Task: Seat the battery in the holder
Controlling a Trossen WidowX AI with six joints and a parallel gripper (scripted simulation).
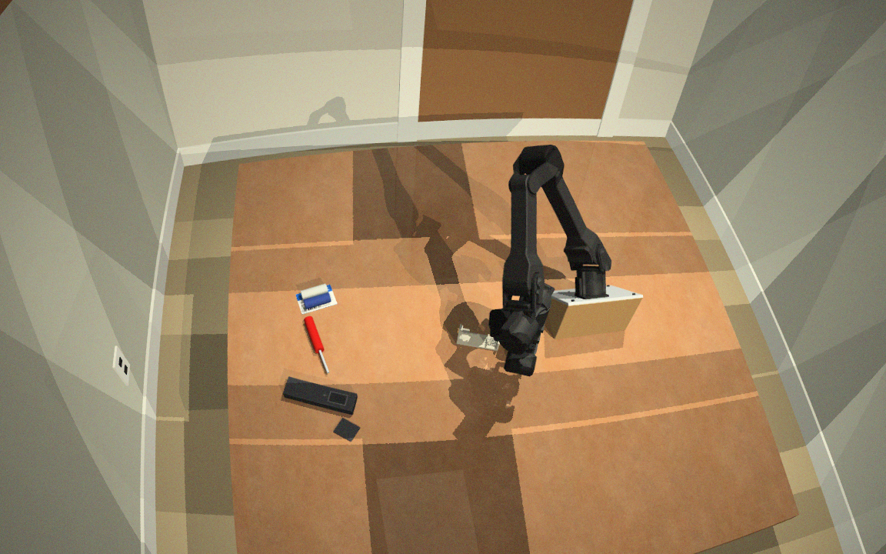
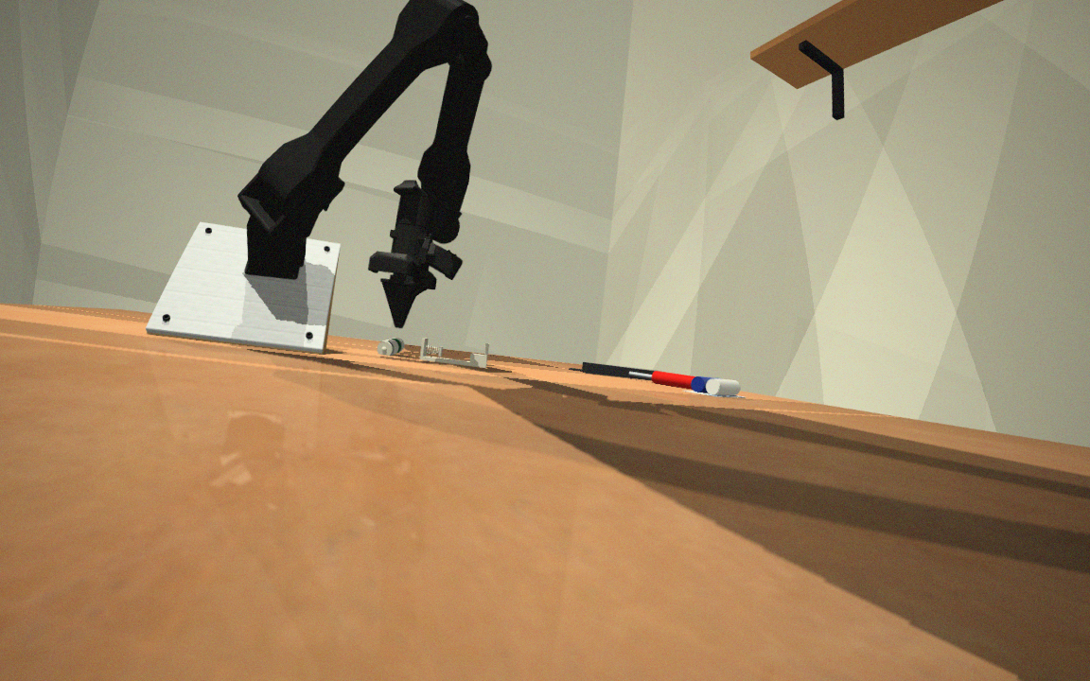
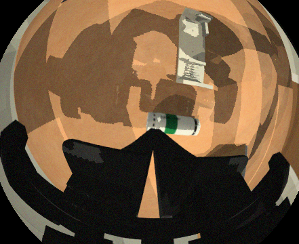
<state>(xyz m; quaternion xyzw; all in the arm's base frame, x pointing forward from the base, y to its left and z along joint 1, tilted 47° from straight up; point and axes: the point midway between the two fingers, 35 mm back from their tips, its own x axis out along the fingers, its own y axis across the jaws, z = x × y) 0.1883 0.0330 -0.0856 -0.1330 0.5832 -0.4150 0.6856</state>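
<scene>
The battery (image 2: 390,347) (image 3: 173,124), white with a green band, lies on its side on the table, outside the holder. The arm hides it in the top view. The pale holder (image 1: 477,338) (image 2: 454,360) (image 3: 191,45) is empty. Its spring end is nearer the battery, and its lip end is farther away. My gripper (image 2: 399,324) (image 3: 154,133) is shut and empty, above the battery in the exterior view. Its tips overlap the battery's left part in the wrist view. I cannot tell which battery end has the terminal.
The arm's white-topped base (image 1: 625,296) (image 2: 193,288) stands near the holder. Away on the other side lie a card with blue and white cylinders (image 1: 316,298), a red screwdriver (image 1: 313,335), a long black device (image 1: 304,392) and a small black square (image 1: 346,429).
</scene>
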